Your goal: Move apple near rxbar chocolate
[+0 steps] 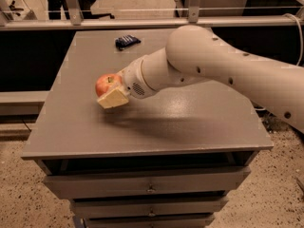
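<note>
The red-orange apple is held in my gripper just above the left middle of the grey cabinet top. The gripper is shut on the apple; one pale finger pad shows under it. My white arm reaches in from the right and covers much of the top's right and back. The rxbar chocolate does not show in this view; it is hidden or out of view. A small dark blue wrinkly packet lies at the back of the top, well beyond the apple.
The cabinet has drawers below its front edge. A metal rail runs behind the top. The floor lies to the left and right of the cabinet.
</note>
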Controlling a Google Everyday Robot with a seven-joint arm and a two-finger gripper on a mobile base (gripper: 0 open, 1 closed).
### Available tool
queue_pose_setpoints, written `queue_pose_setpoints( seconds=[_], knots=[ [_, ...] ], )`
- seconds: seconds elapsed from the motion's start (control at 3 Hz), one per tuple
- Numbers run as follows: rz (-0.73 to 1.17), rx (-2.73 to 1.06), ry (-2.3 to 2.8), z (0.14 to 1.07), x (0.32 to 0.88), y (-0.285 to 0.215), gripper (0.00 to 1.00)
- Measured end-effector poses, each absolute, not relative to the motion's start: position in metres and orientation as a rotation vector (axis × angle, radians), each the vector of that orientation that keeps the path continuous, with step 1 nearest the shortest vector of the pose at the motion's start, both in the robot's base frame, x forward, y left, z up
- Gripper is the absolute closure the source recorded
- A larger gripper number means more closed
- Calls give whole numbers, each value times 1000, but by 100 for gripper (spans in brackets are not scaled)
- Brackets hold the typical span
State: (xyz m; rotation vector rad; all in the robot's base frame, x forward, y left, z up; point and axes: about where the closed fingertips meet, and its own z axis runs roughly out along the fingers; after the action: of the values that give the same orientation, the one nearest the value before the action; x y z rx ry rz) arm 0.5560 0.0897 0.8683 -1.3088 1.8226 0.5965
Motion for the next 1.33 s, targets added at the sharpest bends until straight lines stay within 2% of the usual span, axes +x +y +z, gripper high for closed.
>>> queue_pose_setpoints(
  seconds=[0.33,0.67,1.33],
  knots=[
    [553,-1298,1839,875,561,75,100],
    [484,-1239,1838,903,580,23,100],
    [325,-1154,1825,965,629,-112,100]
  ],
)
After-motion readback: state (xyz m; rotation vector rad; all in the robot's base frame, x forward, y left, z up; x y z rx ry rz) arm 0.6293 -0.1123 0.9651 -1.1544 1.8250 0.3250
